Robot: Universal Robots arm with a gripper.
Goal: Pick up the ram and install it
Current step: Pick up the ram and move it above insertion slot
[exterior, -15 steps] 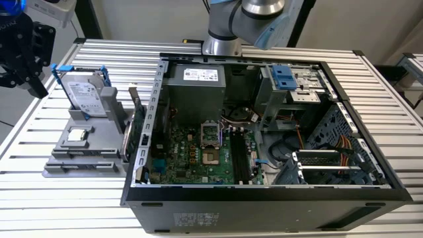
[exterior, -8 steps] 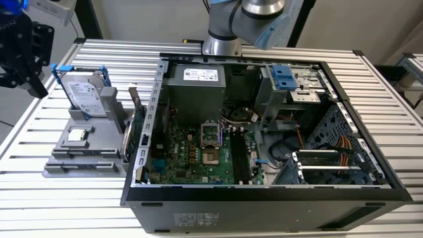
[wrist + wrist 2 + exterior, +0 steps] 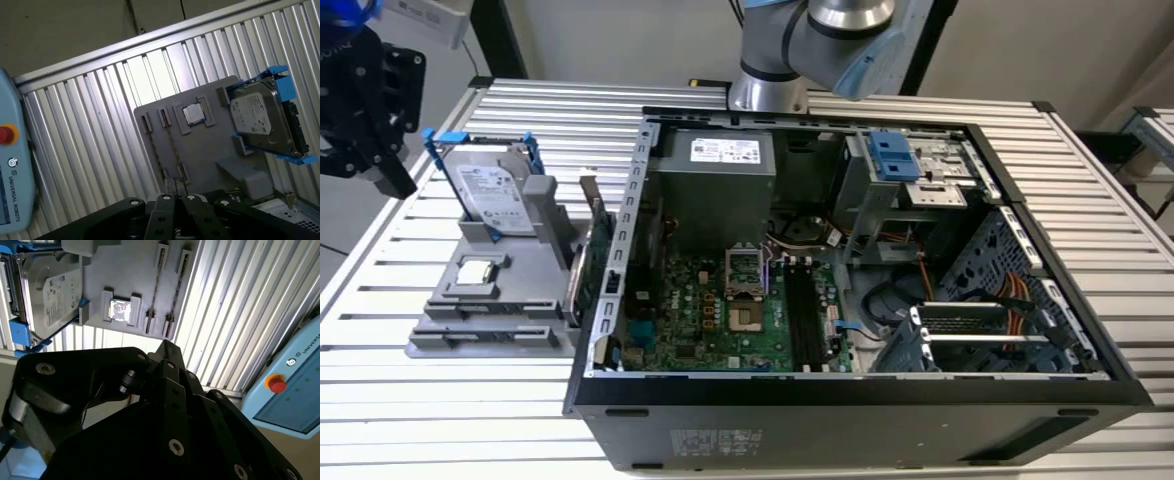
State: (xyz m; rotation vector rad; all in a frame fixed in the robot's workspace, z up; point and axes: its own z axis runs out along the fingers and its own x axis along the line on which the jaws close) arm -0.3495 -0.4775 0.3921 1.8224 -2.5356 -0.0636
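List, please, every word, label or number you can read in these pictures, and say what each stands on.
On the hard drive: a white label, print too small to read.
On the power supply: a white label, too small to read.
On the computer case: a front sticker, blurred.
On the teach pendant: a maker's name beside a round logo, nothing else.

Ribbed aluminium table, grey floor, pale wall behind.

Hard drive upright on grey holder
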